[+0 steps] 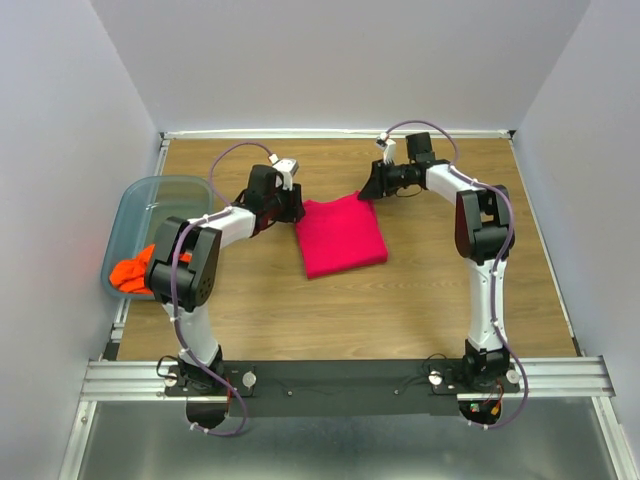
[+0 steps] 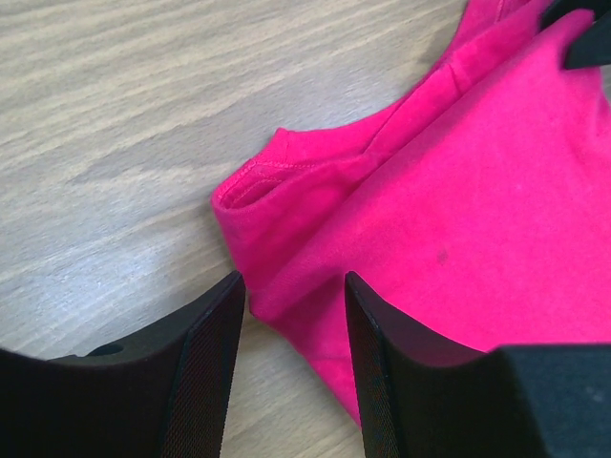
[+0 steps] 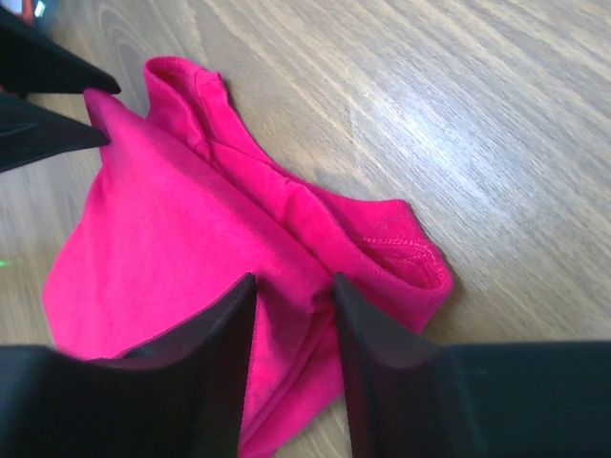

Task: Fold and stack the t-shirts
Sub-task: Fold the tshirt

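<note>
Currently pink t-shirt [image 1: 342, 238] lies folded to a rough square near the middle of the table [image 1: 420, 300], between the two arms; left gripper [image 2: 294, 281] at its far left corner, jaws about half open, hemmed edge of the cloth between them but not yet pinched; right gripper [image 3: 293, 279] at the far right corner, jaws still part open, closing around a bunched fold; each wrist view shows the cloth rising to a small peak at the opposite gripper; orange t-shirt [image 1: 128, 272] crumpled in the near end of the bin [image 1: 170, 195] at the table's left edge, partly hidden by the left arm
</note>
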`<state>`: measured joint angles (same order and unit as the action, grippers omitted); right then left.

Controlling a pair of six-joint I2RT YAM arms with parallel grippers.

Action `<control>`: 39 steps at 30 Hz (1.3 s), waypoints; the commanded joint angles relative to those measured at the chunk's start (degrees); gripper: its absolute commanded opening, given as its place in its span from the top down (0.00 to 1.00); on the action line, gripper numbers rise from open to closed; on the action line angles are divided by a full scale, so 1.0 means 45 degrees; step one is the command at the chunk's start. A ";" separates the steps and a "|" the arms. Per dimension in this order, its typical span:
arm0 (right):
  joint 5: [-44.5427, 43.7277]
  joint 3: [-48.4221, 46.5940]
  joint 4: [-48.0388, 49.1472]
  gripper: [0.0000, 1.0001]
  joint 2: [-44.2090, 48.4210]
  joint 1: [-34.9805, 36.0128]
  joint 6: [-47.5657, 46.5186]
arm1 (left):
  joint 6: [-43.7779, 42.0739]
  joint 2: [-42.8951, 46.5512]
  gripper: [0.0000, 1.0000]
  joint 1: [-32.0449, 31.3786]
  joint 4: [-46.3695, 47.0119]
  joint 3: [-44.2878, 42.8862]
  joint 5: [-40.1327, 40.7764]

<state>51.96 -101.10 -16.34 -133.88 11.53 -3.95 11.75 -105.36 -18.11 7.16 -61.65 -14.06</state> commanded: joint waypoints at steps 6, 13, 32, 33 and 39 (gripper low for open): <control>0.0913 -0.0483 0.0056 0.87 -0.0404 0.0035 0.0037 | -0.0579 -0.0453 0.46 0.0234 -0.0321 -0.0480 -0.0350; 0.0874 -0.0522 0.0056 0.98 -0.0346 0.0016 0.0057 | -0.0755 -0.0727 0.56 0.0274 -0.0399 -0.0597 -0.0839; 0.0017 0.0512 0.0076 0.99 0.1371 0.0016 -0.0119 | -0.0911 0.0286 1.00 0.0196 -0.0556 -0.0441 -0.0800; -0.0101 0.0649 0.0076 0.99 0.1721 0.0016 -0.0177 | -0.0950 0.0424 1.00 0.0177 -0.0556 -0.0383 -0.0762; -0.0707 0.1431 0.0076 1.00 0.2564 0.0016 -0.0373 | -0.1028 0.0797 1.00 0.0059 -0.0575 -0.0304 -0.0703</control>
<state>51.72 -96.53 -16.38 -125.84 11.62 -4.14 8.29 -104.16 -17.39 4.54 -63.24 -16.78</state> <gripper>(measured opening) 0.014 0.013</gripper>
